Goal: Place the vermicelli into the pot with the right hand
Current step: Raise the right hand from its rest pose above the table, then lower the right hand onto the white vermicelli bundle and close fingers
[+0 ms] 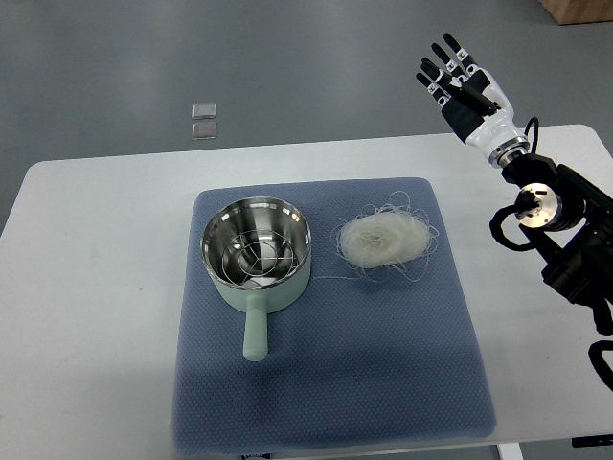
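Right arm (565, 240) runs off the right edge.

- I can read no words, brand names, numbers or signs anywhere in this view.
- The pale green pot with the shiny steel inside (257, 251) carries no lettering that I can see.
- The two small clear square things on the grey floor (204, 120) are too small for me to read.
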You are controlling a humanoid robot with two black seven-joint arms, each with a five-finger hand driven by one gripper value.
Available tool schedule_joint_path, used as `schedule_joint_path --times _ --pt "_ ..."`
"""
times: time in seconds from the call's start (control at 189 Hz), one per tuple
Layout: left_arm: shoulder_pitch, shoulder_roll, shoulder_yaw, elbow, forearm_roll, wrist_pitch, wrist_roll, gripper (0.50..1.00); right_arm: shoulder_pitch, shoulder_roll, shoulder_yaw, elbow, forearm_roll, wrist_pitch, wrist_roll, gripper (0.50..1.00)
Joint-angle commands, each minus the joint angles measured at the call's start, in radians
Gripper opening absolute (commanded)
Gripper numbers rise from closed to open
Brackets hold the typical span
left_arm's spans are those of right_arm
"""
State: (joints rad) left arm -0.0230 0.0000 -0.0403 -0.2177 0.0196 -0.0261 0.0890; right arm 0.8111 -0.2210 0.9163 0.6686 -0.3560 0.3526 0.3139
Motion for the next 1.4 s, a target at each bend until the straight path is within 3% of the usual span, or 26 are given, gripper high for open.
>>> schedule_joint_path --times 0.0,0.201,0.343,0.428,0.534,0.602,0.713,0.792,0.988,1.395 --pt "0.000 0.000 -0.001 -0.002 0.000 0.000 0.000 1.000 0.083 -0.060 -0.103 0.022 -0.168 0.019 -0.003 0.987" --pt "-0.002 0.000 0.000 0.000 0.000 0.000 0.000 1.000 0.351 -0.133 -0.494 0.036 -0.497 0.065 -0.003 0.987" --pt "-0.008 0.000 -0.001 0.000 0.000 0.000 0.000 1.000 0.560 -0.136 -0.817 0.059 -0.555 0.072 -0.003 0.987" --pt "-0.008 0.000 -0.001 0.000 0.000 0.000 0.000 1.000 0.684 -0.123 -1.008 0.082 -0.561 0.114 -0.006 0.987" --pt "-0.008 0.000 -0.001 0.000 0.000 0.000 0.000 1.000 0.824 -0.083 -1.217 0.114 -0.561 0.200 -0.073 0.987" --pt "-0.008 0.000 -0.001 0.000 0.000 0.000 0.000 1.000 0.879 -0.051 -1.309 0.131 -0.561 0.233 -0.160 0.987" --pt "-0.008 0.000 -0.001 0.000 0.000 0.000 0.000 1.000 0.899 -0.034 -1.332 0.152 -0.543 0.243 -0.298 0.987" --pt "-0.008 0.000 -0.001 0.000 0.000 0.000 0.000 1.000 0.898 -0.032 -1.330 0.180 -0.520 0.246 -0.340 0.987" --pt "-0.008 0.000 -0.001 0.000 -0.001 0.000 0.000 1.000 0.853 -0.043 -1.338 0.210 -0.357 0.230 -0.357 0.987" --pt "-0.008 0.000 -0.003 0.001 -0.001 0.000 0.000 1.000 0.689 -0.026 -1.335 0.207 -0.377 0.121 -0.363 0.985"
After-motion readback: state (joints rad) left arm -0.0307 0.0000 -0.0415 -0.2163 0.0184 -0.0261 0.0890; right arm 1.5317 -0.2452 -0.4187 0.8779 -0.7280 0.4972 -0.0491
